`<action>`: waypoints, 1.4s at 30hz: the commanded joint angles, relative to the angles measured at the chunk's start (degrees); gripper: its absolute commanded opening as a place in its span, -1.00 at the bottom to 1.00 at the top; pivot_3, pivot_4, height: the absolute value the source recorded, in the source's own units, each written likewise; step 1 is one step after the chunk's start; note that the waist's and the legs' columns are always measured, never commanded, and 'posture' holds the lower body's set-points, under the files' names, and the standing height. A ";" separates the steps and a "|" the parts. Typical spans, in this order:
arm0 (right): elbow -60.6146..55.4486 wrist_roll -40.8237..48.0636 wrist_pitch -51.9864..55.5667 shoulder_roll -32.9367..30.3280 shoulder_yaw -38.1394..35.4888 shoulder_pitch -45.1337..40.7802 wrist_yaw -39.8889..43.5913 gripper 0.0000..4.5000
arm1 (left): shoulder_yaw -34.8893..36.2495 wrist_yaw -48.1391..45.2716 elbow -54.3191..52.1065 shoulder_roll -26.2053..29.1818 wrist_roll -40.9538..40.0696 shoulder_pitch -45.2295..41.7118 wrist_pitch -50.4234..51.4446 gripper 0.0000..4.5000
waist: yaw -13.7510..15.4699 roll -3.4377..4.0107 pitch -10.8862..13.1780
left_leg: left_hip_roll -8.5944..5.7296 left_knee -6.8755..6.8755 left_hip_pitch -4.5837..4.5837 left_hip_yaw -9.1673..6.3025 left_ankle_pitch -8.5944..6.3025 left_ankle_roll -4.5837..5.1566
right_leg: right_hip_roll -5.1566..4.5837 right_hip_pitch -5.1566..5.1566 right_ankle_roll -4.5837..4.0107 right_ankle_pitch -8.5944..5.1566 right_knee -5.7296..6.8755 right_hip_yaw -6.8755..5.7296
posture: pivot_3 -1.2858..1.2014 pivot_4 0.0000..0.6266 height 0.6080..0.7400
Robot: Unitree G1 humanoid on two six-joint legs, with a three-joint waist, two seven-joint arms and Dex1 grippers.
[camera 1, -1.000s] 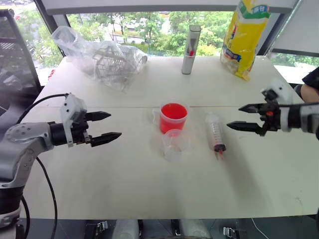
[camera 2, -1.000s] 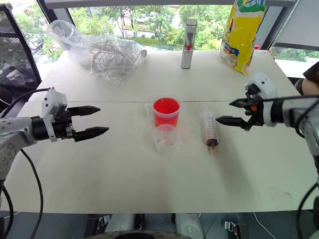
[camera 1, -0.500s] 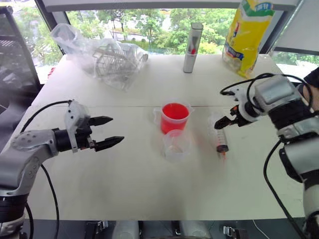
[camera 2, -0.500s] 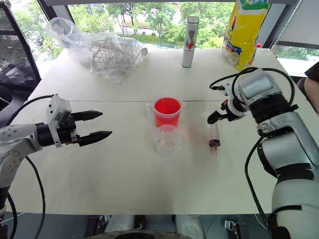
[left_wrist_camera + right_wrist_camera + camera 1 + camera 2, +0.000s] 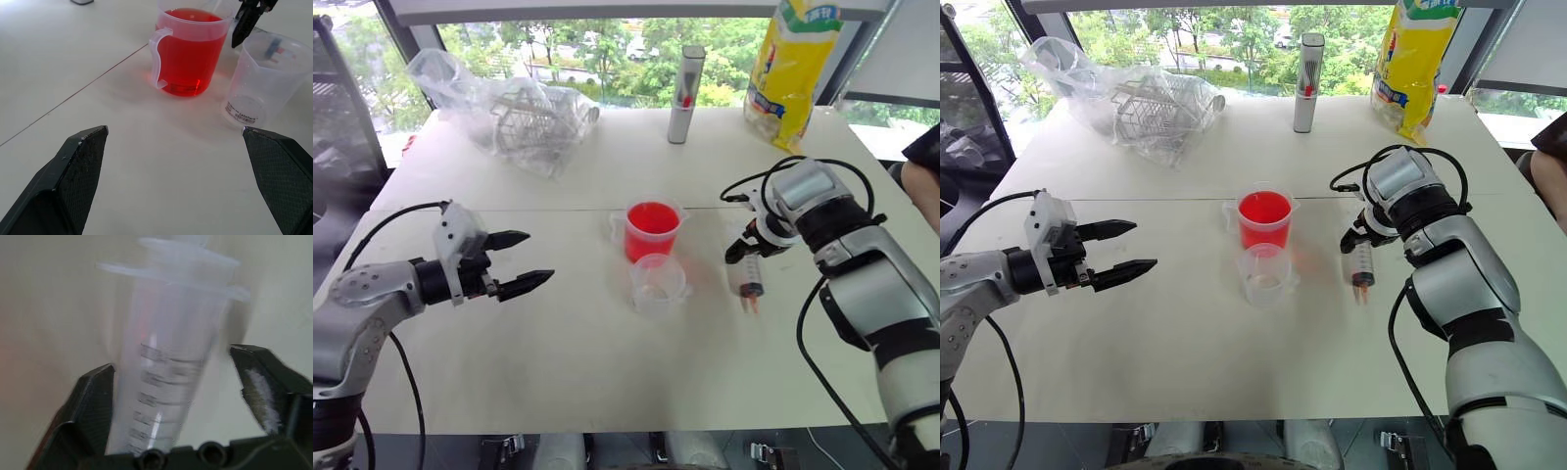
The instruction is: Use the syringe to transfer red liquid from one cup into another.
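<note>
Right wrist view: syringe (image 5: 166, 382) lies between right claw (image 5: 181, 382) fingers, seemingly ungripped

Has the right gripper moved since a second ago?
Yes. The right gripper came in from the table's right side toward the red beaker and dropped over the syringe, its fingers now straddling the barrel.

Small cup (image 5: 658, 282) just before beaker (image 5: 652, 229); syringe (image 5: 745, 273) to right.
</note>
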 commanded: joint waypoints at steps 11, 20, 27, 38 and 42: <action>-9.41 2.34 0.40 -1.51 -16.41 -0.30 -4.90 -0.34 | 1.20 0.61 -0.78 0.12 -0.09 -2.34 -1.28 1.00 | -0.70 0.02 0.01 | 0.01 -0.08 0.06 -0.02 0.00 0.00 | 0.02 0.02 0.04 0.02 0.01 0.00 | 0.03 -0.52 1.00; -33.62 12.73 -24.12 3.12 -46.94 2.58 -13.66 -0.34 | 0.90 0.69 3.77 -0.57 -1.02 -10.26 -1.00 1.00 | -0.70 0.01 0.01 | 0.00 -0.10 0.00 -0.02 0.00 -0.01 | 0.22 0.01 0.23 0.12 -0.05 0.00 | 0.03 -0.52 1.00; -52.16 25.38 -32.56 10.77 -49.50 11.77 -6.83 -0.34 | -0.50 -0.34 10.34 -1.59 -2.85 -23.45 0.81 1.00 | -0.66 0.00 0.00 | 0.09 -0.08 0.09 -0.11 0.01 -0.01 | 0.36 0.12 0.23 0.12 0.03 -0.01 | 0.03 -0.52 1.00; -51.39 21.15 -51.14 16.43 -40.46 27.46 -5.43 -0.34 | -4.08 -3.53 13.54 -2.28 -4.70 -35.45 4.00 1.00 | -0.66 0.00 0.01 | 0.01 -0.02 0.17 0.00 0.03 -0.05 | 0.30 0.19 0.31 0.16 0.02 0.01 | 0.03 -0.52 1.00; -49.78 18.87 -56.03 16.77 -37.48 29.97 -4.56 -0.34 | -6.25 -4.81 14.99 -3.24 -3.33 -37.59 2.66 1.00 | -0.65 0.00 0.01 | 0.02 -0.03 0.25 0.02 0.05 -0.08 | 0.34 0.22 0.31 0.16 0.04 0.02 | 0.03 -0.52 1.00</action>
